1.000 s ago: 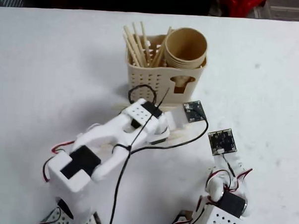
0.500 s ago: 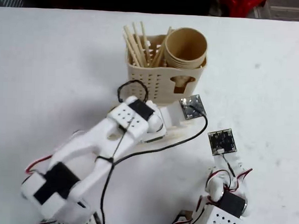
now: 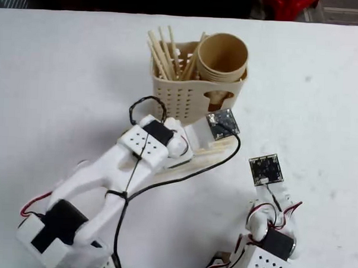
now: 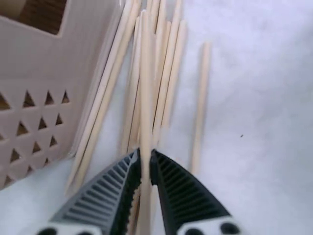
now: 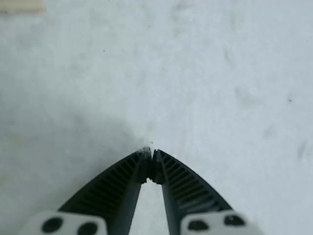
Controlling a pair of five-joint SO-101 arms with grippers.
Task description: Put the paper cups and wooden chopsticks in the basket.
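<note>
Paper cups (image 3: 222, 53): nested in one stack, upright, seated in the basket (image 3: 186, 99), rims above its top edge. The basket stands on the white bench (image 3: 62, 75), toward the far side and near the middle.

Upright chopsticks (image 3: 165, 50): a bundle stands in the same basket, beside the cup stack, fanned and leaning, tips well above the rim.

Loose chopsticks (image 4: 161, 73): a group lies flat on the bench outside the basket, roughly parallel and overlapping, running along the foot of the perforated wall. The nearest ones rest against that wall. One stray chopstick (image 4: 200, 98) lies flat just apart from the group, on the side away from the basket.

Gripped chopstick (image 4: 145, 98): it belongs to the loose group and runs lengthwise between the two fingers of the left claw (image 4: 145, 156). The claw is closed onto this stick, one ribbed finger on each side. Whether the stick is lifted off the others cannot be told.

Left arm (image 3: 106, 178): stretched across the bench, its wrist low and just in front of the basket.

Right arm (image 3: 269, 245): folded at the near edge of the bench, well apart from the basket and the chopsticks. The right claw (image 5: 150, 157) has its fingertips pressed together with nothing between them, pointing at bare bench surface.
</note>
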